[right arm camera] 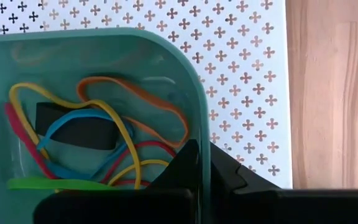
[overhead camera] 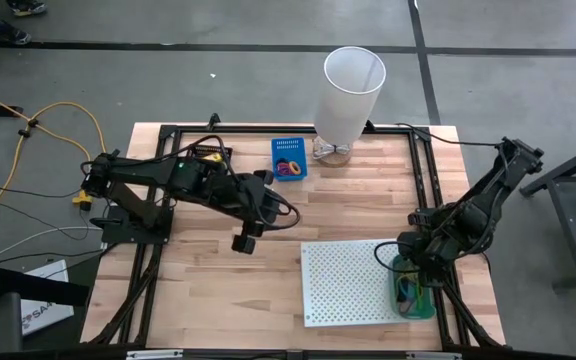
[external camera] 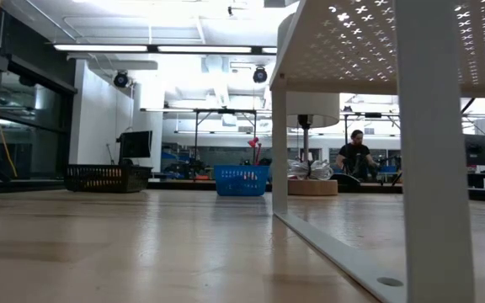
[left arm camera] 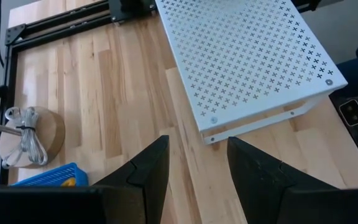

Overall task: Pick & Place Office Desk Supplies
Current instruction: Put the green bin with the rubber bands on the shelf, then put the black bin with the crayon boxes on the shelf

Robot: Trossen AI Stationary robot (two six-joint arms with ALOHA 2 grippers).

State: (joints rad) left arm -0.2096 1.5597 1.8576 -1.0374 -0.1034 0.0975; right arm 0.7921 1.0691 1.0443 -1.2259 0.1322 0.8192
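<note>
Several rubber bands (right arm camera: 98, 143), orange, yellow, blue, red and green, lie in a teal bin (overhead camera: 415, 297) that stands on the right end of the white perforated board (overhead camera: 353, 282). A black block (right arm camera: 73, 130) lies under them. More small supplies (overhead camera: 288, 167) sit in a blue basket (overhead camera: 289, 158) at the back. My right gripper (right arm camera: 202, 163) is shut at the teal bin's corner. My left gripper (left arm camera: 197, 140) hangs open over bare wood at the table's middle (overhead camera: 245, 240), with nothing between its fingers. My right gripper comes steeply from above at the teal bin's corner wall (right arm camera: 202, 140). The rim line runs between the shut fingers; one finger (right arm camera: 182, 168) shows inside the bin and the other outside. Whether they pinch the wall I cannot tell.
A lamp with a white tapered shade (overhead camera: 351, 95) stands on a wooden disc with a bundled cord (left arm camera: 27, 134) at the back. A black basket (overhead camera: 208, 155) sits at the back left. The board stands raised on legs (external camera: 432, 151). A person (external camera: 356, 156) is in the room behind.
</note>
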